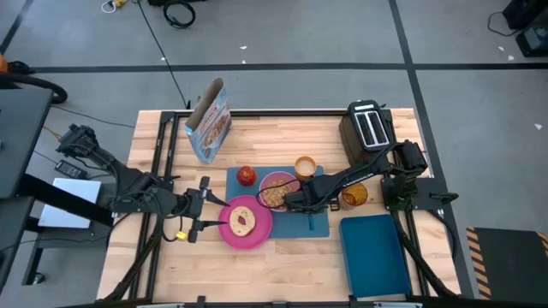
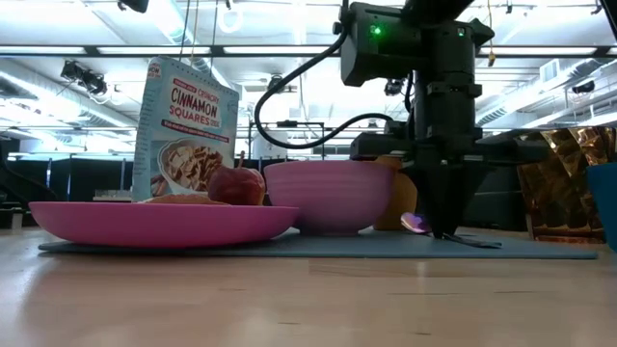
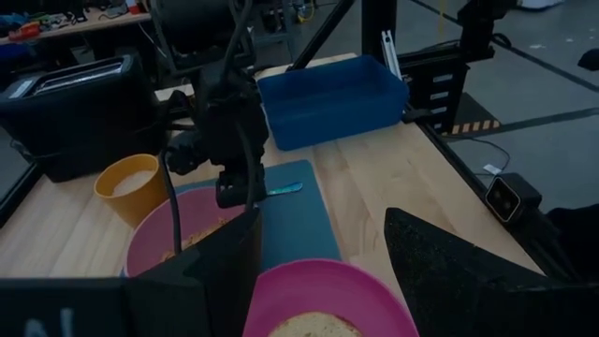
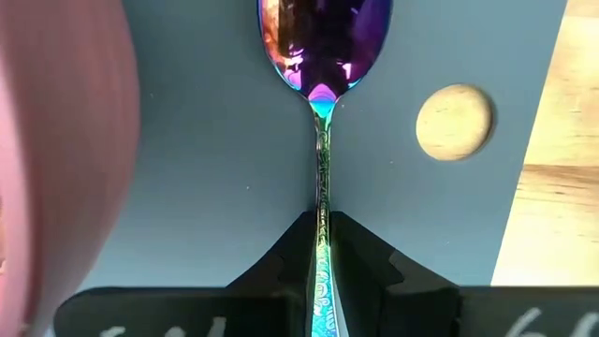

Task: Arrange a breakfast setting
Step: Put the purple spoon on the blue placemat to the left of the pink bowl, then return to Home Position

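Right gripper [image 4: 323, 245]: clamped on spoon [image 4: 323, 56] handle, spoon flat on blue mat [image 4: 215, 140].
Left gripper [image 1: 208, 205]: fingers apart, at pink plate [image 1: 257, 231].

A grey floor [image 1: 300, 34] crossed by dark tape lines surrounded the wooden counter [image 1: 274, 265]; long ceiling lights [image 2: 87, 48] glowed overhead, perhaps fluorescent tubes.

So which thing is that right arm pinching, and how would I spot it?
Find the blue mat at the table's middle. Beside the pink bowl on it, the right gripper pinches the spoon by its handle. It alone is shiny metal, shimmering blue and purple.
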Motion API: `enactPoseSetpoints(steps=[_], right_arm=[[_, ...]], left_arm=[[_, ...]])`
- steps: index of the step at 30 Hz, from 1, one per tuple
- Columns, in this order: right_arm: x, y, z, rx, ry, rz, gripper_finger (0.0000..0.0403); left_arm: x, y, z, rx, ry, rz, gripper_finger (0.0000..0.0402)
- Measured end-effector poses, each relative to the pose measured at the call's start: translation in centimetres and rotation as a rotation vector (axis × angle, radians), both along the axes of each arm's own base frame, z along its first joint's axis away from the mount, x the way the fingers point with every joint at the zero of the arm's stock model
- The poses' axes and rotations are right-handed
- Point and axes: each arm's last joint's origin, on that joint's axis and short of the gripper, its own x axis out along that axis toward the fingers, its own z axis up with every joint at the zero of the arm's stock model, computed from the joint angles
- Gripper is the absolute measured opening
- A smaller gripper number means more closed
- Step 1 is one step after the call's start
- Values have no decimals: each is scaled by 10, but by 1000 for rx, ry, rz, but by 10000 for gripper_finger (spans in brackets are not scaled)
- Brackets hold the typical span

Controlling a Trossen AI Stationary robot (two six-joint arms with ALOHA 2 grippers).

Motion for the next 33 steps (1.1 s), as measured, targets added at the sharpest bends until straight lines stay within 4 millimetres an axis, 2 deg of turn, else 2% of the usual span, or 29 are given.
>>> enactPoseSetpoints(steps=[20,23,27,33], right_arm=[[0,0,5,11,29,-36,49],[-2,0,19,9,52,-15,50],[-7,-1,49,-38,34,2,50],[-14,-2,105,-88,-147,139,50]], left_arm=[[-14,9,17,-84,-86,4,233],[-14,8,16,-84,-71,-27,233],[-13,8,14,-90,-71,-20,233],[-11,9,22,-122,-151,32,233]])
